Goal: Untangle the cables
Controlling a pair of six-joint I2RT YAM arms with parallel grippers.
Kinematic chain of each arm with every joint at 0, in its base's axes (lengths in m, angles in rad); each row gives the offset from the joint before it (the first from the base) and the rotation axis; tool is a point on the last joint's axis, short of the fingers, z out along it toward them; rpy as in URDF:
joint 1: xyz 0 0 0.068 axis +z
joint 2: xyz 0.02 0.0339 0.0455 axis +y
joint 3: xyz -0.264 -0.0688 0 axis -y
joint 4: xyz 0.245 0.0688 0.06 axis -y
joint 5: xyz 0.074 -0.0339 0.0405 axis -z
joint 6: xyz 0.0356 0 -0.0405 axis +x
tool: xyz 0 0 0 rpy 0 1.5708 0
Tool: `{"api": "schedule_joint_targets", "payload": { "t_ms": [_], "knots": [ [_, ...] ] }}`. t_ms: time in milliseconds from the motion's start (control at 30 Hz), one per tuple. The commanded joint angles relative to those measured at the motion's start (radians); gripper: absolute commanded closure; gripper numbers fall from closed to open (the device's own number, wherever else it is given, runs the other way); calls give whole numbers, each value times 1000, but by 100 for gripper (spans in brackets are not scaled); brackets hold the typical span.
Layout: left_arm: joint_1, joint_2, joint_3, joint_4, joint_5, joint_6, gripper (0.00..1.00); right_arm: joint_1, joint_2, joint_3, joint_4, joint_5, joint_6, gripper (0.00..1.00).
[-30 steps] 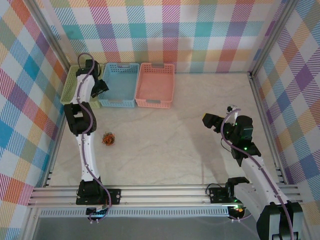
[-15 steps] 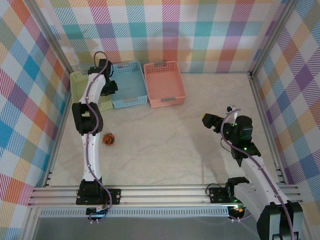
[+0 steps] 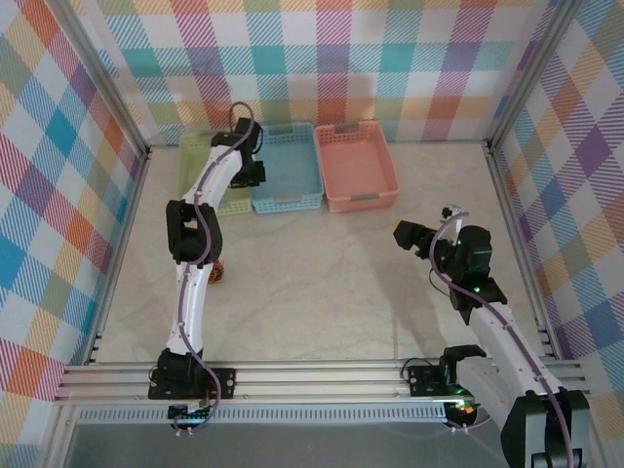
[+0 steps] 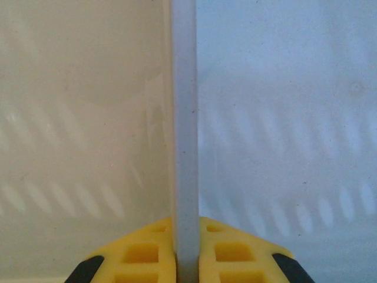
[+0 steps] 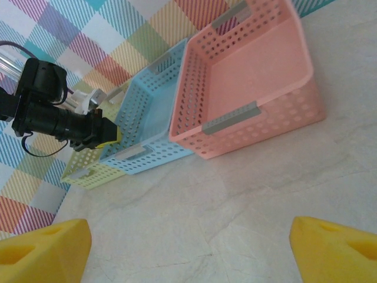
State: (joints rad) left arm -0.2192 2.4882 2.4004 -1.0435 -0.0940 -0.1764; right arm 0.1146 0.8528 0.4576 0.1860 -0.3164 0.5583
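While the left gripper (image 3: pixel 252 176) is clamped shut on the pale wall (image 4: pixel 185 118) where the green basket (image 3: pixel 187 161) meets the blue basket (image 3: pixel 289 203), the right gripper (image 3: pixel 403 234) hovers over the table (image 3: pixel 322 292) at the right, jaws wide, holding nothing. The cables (image 3: pixel 221 276) lie as a small orange tangle on the table, partly hidden behind the left arm (image 3: pixel 190 292), in front of the green basket, well apart from both grippers. The pink basket (image 3: pixel 363 202) sits just beside the blue one.
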Motion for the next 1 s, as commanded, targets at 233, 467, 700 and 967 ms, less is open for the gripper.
{"api": "schedule_joint_targets", "payload": {
  "t_ms": [233, 467, 700, 967],
  "knots": [
    [-54, 61, 71, -18, 58, -4, 94, 10, 23, -7, 35, -9, 5, 13],
    [-53, -6, 99, -51, 30, -7, 49, 13, 35, -6, 36, -4, 1, 13],
    [-48, -244, 79, -74, -42, -44, 29, 17, 40, -1, 30, 3, -5, 13],
    [-12, -820, -757, 206, 67, -227, 31, 23, 26, -4, 29, 9, 0, 13]
  ]
}}
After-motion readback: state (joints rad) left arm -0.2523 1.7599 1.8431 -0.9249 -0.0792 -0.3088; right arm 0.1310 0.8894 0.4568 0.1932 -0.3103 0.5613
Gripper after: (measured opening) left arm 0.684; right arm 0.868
